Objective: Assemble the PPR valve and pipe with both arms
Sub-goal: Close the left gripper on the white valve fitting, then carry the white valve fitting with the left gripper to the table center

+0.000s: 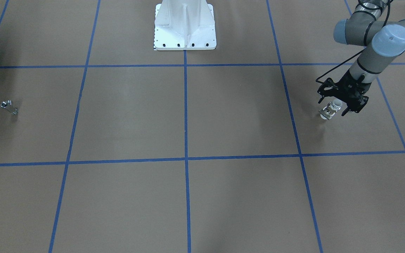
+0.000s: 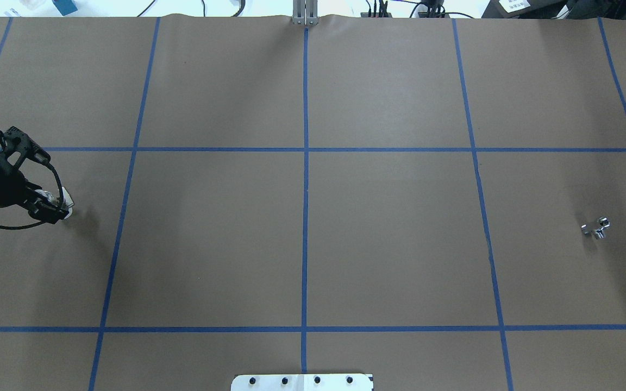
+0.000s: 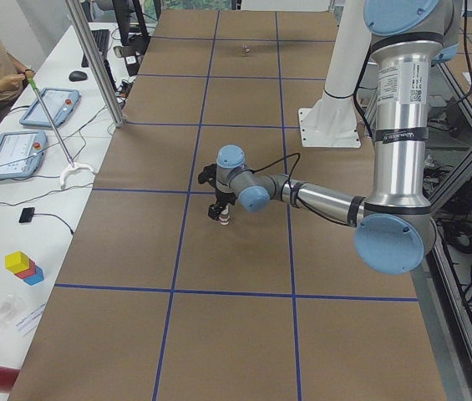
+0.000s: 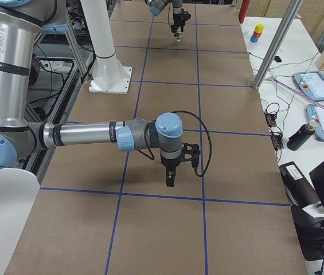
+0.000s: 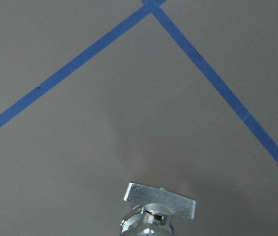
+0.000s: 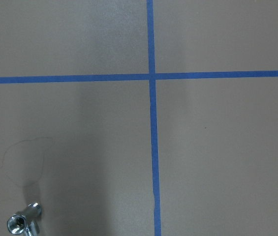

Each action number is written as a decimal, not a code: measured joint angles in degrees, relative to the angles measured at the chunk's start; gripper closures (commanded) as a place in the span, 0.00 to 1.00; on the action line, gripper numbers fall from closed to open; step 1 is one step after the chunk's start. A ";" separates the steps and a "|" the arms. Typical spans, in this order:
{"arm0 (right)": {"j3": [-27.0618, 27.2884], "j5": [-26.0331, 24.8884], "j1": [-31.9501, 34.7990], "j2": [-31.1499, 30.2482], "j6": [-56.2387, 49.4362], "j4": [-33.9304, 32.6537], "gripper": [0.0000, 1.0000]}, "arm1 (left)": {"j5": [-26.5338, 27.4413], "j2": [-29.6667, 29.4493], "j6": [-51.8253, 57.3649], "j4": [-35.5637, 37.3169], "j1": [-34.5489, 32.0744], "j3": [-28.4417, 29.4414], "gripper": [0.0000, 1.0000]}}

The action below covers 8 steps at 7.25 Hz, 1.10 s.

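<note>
The PPR valve (image 1: 330, 109), white with a flat grey lever, sits between the fingers of my left gripper (image 1: 332, 107), which is still wide open and just starting to close over the brown table. It also shows in the overhead view (image 2: 65, 208), and its lever shows at the bottom of the left wrist view (image 5: 160, 200). The pipe (image 1: 9, 107) is a small silver piece that lies alone at the other end of the table (image 2: 595, 227). It is at the lower left of the right wrist view (image 6: 24, 223). My right gripper (image 4: 170, 182) hangs over the table, and it is open.
The white flanged pedestal (image 1: 185, 30) stands at the robot's side of the table. Blue tape lines (image 2: 305, 163) divide the brown paper into squares. A side bench with tablets (image 3: 14, 154), an aluminium post (image 3: 93, 63) and a seated person lie beyond the table's far edge.
</note>
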 measured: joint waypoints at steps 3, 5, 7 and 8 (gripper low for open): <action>0.00 0.06 0.00 0.00 0.00 0.00 0.00 | -0.12 0.02 0.06 -0.02 -0.06 -0.01 1.00; 0.00 0.07 0.00 0.00 0.07 0.00 0.00 | -0.70 0.30 -0.27 0.24 -0.20 -1.79 1.00; 0.00 0.07 0.00 0.01 0.18 0.00 0.00 | -2.16 -0.38 -4.90 1.00 -0.23 -4.33 1.00; 0.00 0.07 0.00 0.05 0.22 0.00 0.00 | -2.39 -1.93 -11.01 1.35 -0.15 -5.13 1.00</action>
